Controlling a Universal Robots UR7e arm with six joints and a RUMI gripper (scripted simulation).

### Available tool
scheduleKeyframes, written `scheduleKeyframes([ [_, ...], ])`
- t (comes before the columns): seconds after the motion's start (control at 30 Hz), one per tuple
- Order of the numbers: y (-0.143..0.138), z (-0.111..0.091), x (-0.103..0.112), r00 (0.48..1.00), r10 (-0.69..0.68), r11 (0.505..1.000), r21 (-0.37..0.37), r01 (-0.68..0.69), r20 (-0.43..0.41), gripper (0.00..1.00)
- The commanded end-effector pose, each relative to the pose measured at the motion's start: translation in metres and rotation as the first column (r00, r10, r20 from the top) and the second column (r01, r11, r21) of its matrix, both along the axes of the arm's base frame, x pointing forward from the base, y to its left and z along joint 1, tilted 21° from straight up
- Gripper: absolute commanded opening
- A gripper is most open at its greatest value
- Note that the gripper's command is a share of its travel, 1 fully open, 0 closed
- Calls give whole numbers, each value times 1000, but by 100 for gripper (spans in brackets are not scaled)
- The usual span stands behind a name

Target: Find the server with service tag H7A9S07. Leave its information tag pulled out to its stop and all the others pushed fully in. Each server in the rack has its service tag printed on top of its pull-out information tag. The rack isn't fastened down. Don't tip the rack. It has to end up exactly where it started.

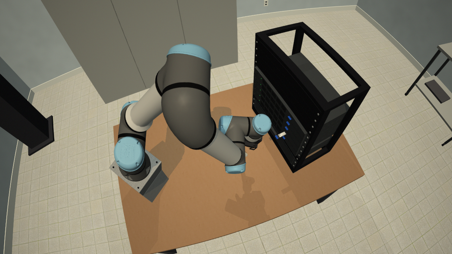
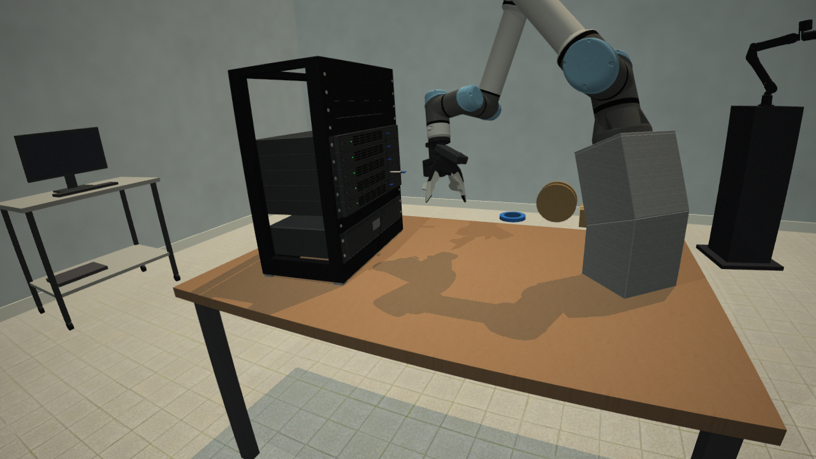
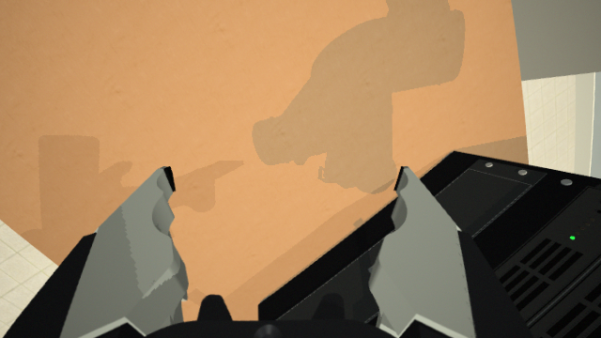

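The black rack [image 1: 322,110] [image 2: 331,171] [image 3: 329,263] stands upright on the table. One information tag [image 1: 281,134] [image 2: 396,171] sticks out from the servers' front, white with a blue end; its print is not readable. The other tags show only blue ends, such as the top one [image 1: 289,118], close to the server faces. My gripper [image 2: 445,199] [image 3: 286,168] is open and empty, pointing down in front of the rack's face, apart from it and from the pulled-out tag. In the top view the wrist mostly hides the gripper.
The wooden table [image 1: 195,202] [image 2: 513,365] carries the rack and the arm's grey pedestal [image 2: 633,228]. Grey cabinets [image 1: 142,37] stand behind the table. A cart with a monitor [image 2: 61,157] stands beyond the rack. A blue ring [image 2: 512,217] and a round brown object [image 2: 556,202] lie beyond the table.
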State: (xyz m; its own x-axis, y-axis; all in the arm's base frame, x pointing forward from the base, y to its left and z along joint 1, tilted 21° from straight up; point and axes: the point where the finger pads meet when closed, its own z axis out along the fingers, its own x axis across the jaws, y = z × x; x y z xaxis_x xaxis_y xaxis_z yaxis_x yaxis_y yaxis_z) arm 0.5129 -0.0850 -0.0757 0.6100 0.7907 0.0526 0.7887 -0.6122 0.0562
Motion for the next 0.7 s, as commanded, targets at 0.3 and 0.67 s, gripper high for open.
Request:
scheduleKeyframes([
  [0.3, -6, 9, 11, 998, 52, 998, -34, -50, 39, 100],
  [0.67, -10, 16, 19, 994, 88, 995, -60, -84, 63, 100],
])
